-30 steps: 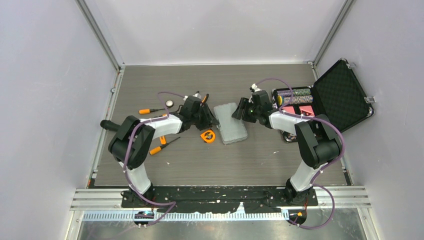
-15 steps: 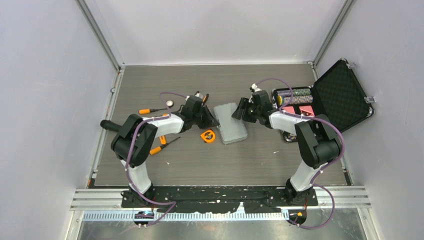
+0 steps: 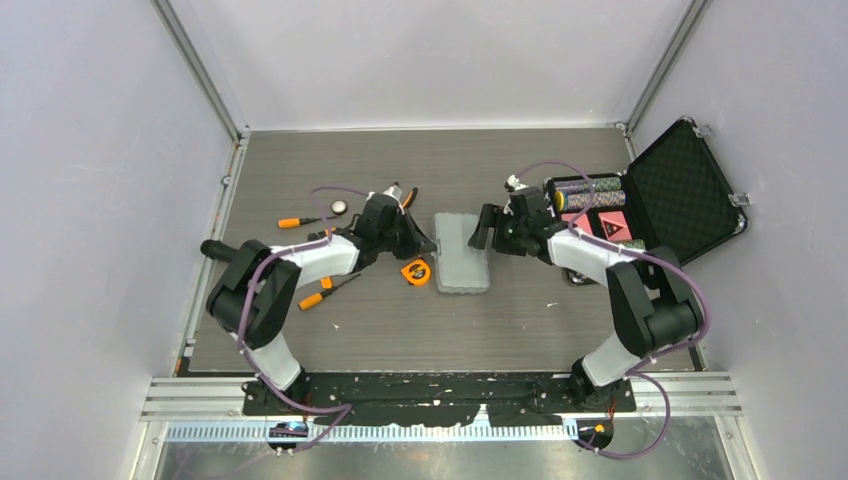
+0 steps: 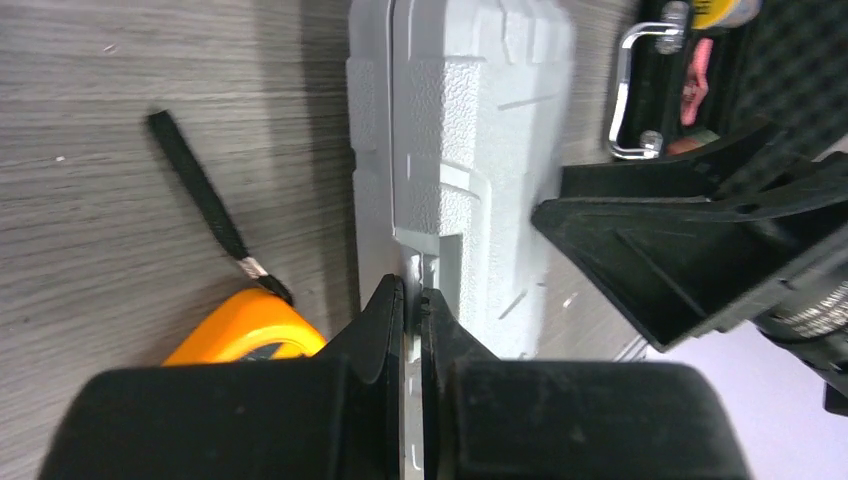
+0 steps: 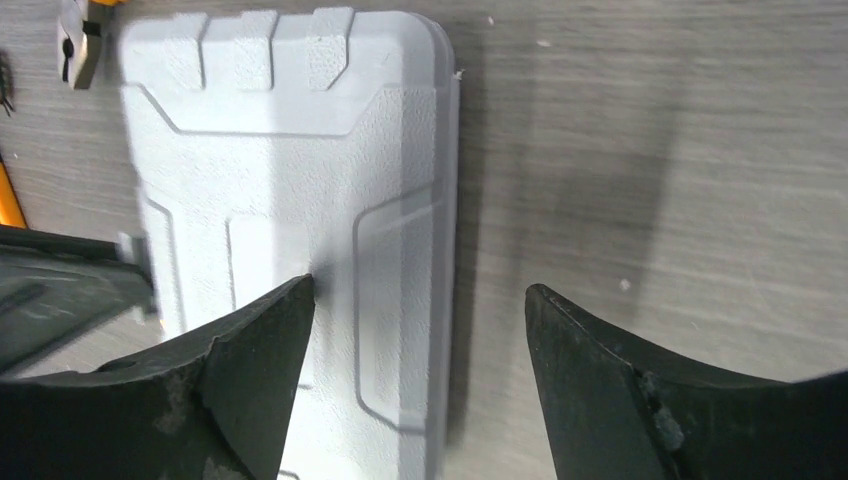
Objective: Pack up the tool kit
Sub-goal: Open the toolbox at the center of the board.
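The tool kit's grey case (image 3: 462,253) lies shut and flat mid-table, lengthwise away from me. My left gripper (image 3: 425,243) is at its left edge. In the left wrist view the gripper (image 4: 412,295) is shut on a thin grey tab of the case (image 4: 470,150). My right gripper (image 3: 485,232) stands open over the case's right edge. In the right wrist view it (image 5: 420,295) has one finger above the lid (image 5: 290,150) and the other above bare table. An orange tape measure (image 3: 416,271) lies beside the case, left of it. Two orange-handled screwdrivers (image 3: 300,221) (image 3: 325,290) lie further left.
A larger black foam-lined case (image 3: 680,190) with poker chips stands open at the right, close behind my right arm. A small round object (image 3: 339,207) and an orange-and-black tool (image 3: 409,196) lie behind my left gripper. The tape measure's black strap (image 4: 200,195) trails on the table.
The grey case has turned from slanted to straight. My left gripper has shut on its left-edge tab. My right gripper has opened wider and shifted slightly right.
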{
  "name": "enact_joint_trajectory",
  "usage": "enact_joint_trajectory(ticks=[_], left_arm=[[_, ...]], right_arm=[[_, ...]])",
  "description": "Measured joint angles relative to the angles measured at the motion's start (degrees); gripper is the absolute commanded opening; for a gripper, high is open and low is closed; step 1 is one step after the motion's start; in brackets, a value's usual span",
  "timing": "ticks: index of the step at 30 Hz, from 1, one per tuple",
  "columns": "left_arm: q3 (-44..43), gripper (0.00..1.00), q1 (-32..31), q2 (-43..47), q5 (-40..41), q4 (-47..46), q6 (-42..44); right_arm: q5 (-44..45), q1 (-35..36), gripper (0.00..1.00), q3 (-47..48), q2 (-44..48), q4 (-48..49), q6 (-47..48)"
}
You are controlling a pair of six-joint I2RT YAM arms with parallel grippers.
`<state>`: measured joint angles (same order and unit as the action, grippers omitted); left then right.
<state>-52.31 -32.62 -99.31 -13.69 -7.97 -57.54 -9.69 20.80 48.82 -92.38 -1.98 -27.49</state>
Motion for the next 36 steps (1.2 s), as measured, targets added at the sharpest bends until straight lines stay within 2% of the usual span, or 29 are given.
enact_joint_trajectory(ticks=[7,16,24,30,36], left_arm=[[-0.59,0.0,-1.53,7.02,-0.39,-0.98,0.98],[-6.75,0.0,-6.05,6.95,-0.02,-0.39,-0.85],[-12.83,0.0,-9.31,3.26,1.29,0.26,-5.33],[-11.98,0.0,-9.84,3.23,1.75,1.03,-6.73],[-7.28,0.0,-8.85,3.28,2.14,-0.9,-8.07]], right_arm=[[2.97,-0.24,0.87,-1.53,11.69,-7.39,2.64],[4.26,-0.28,0.9,-1.75,23.96,-11.39,5.11],[2.51,-0.28,0.9,-2.73,26.16,-13.46,5.14],[2.56,-0.28,0.89,-4.59,26.12,-13.79,5.11],[2.56,-0.28,0.87,-5.95,23.76,-13.7,4.92]])
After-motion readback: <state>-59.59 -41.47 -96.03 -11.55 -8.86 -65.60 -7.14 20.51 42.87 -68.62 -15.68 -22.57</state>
